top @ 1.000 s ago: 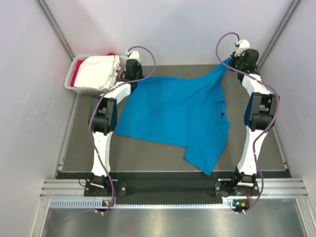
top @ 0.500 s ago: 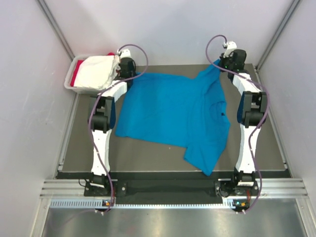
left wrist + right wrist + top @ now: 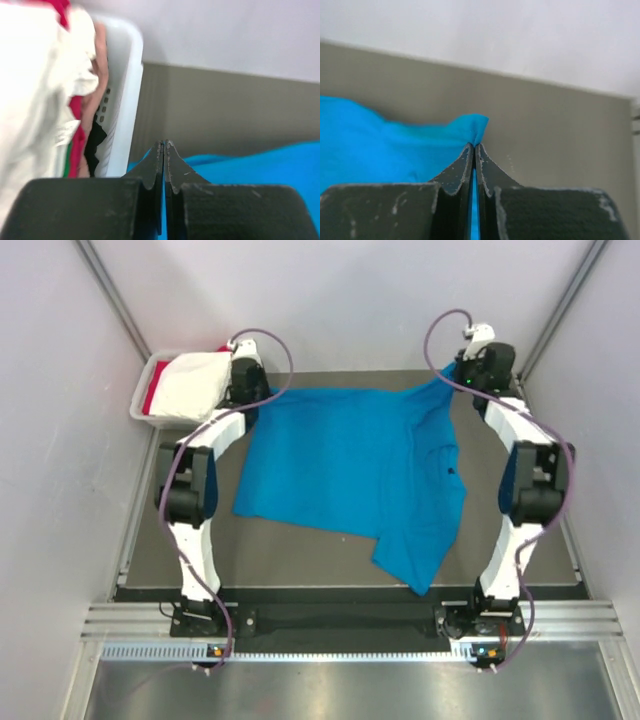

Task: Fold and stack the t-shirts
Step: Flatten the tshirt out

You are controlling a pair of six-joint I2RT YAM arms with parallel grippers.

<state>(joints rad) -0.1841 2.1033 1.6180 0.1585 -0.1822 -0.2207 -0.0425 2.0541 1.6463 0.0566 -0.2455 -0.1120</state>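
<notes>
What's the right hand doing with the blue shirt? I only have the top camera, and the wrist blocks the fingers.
Observer: On the right wrist camera, the right hand is shut on the blue shirt; a small corner pokes up past its fingertips.
Operator: And the left hand?
Observer: The left hand is shut too, with blue cloth showing in the slit between its fingers.
Operator: Anything in the tub besides white and red?
Observer: Yes, the tub also holds something black against its wall, beside the red shirt.
</notes>
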